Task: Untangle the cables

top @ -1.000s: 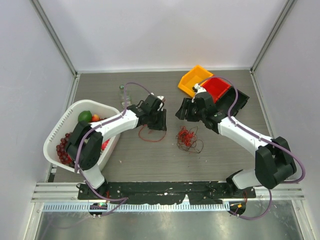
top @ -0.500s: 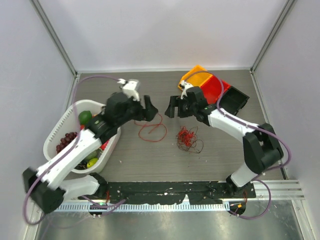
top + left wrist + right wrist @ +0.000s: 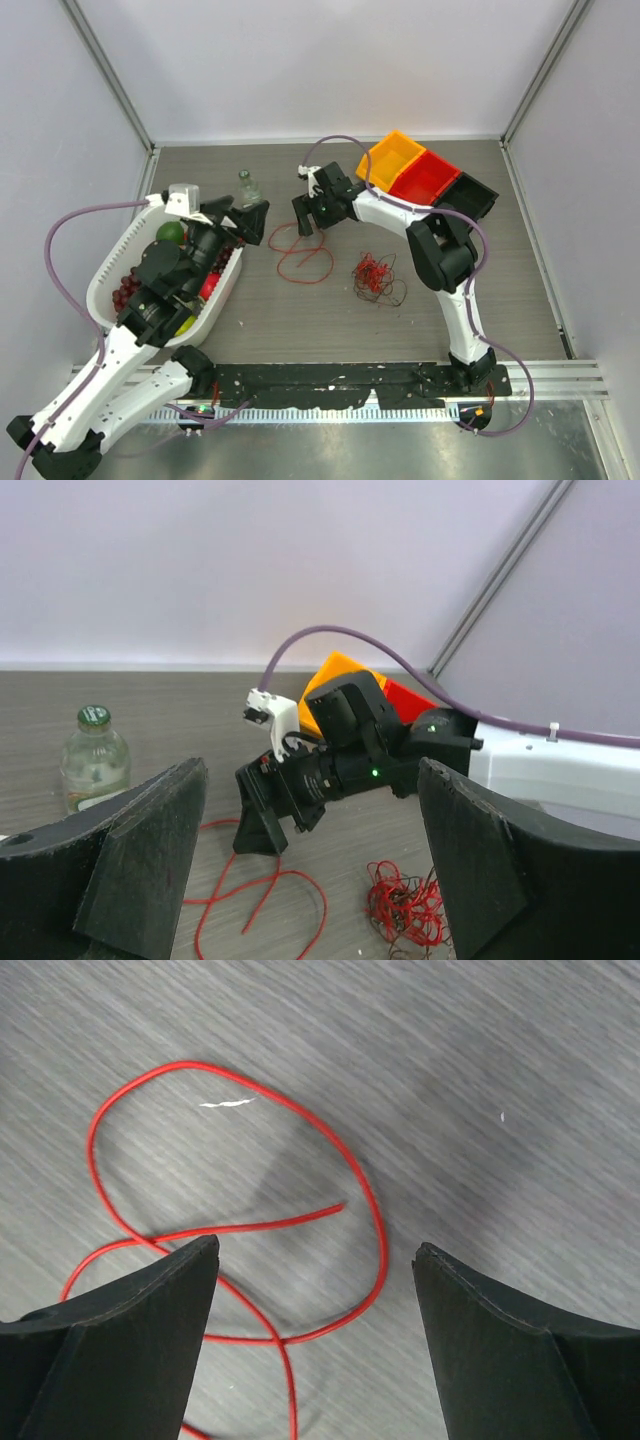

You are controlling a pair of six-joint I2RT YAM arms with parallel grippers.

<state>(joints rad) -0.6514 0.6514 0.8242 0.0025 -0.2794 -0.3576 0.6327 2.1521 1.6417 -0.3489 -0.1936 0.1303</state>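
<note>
**Q:** Where do the cables lie?
**A:** A loose red cable (image 3: pixel 245 1224) loops on the table (image 3: pixel 480 290) beneath the right gripper (image 3: pixel 312 214). The tangle (image 3: pixel 376 277), red and dark, sits apart to its right.

**Q:** And the fingers?
**A:** Both pairs are spread wide and empty. The left gripper (image 3: pixel 240 216) hovers by the basket (image 3: pixel 110 258), which holds grapes (image 3: pixel 127 292) and a green fruit (image 3: pixel 169 232).
</note>
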